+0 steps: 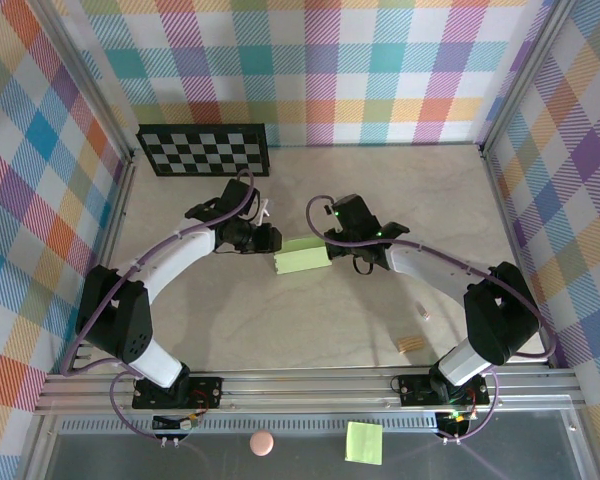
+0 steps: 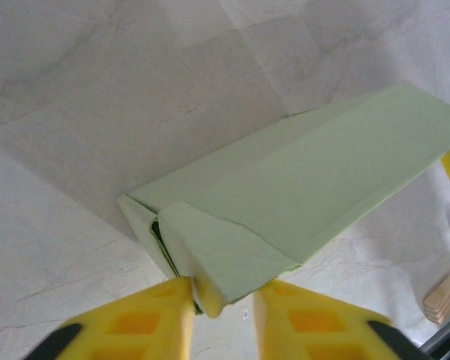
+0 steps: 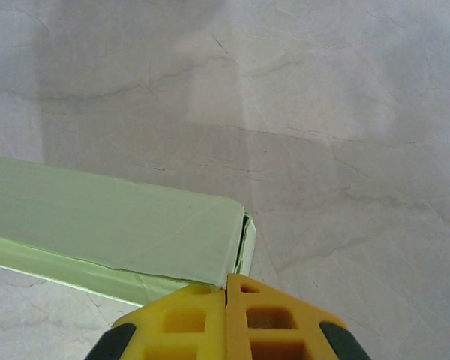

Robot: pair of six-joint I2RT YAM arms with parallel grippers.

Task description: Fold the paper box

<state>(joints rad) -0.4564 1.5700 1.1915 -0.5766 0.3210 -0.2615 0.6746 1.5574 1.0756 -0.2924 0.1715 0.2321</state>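
The paper box (image 1: 300, 256) is a pale lime-green card tube held up above mid-table between both arms. In the left wrist view the paper box (image 2: 315, 172) runs up to the right, and its near end flap pokes between my yellow fingers (image 2: 157, 315). My left gripper (image 2: 223, 289) is open around that flap, at the box's left end (image 1: 272, 240). In the right wrist view the paper box (image 3: 112, 217) lies to the left. My right gripper (image 3: 226, 279) is shut, its tips against the box's right end corner (image 1: 332, 243).
A checkerboard (image 1: 204, 148) lies at the back left. A small wooden block (image 1: 409, 343) and a tiny white piece (image 1: 425, 314) sit near the right arm's base. A bright-green sticky note (image 1: 364, 442) and a pink ball (image 1: 262, 442) lie below the rail. Plaid walls enclose the table.
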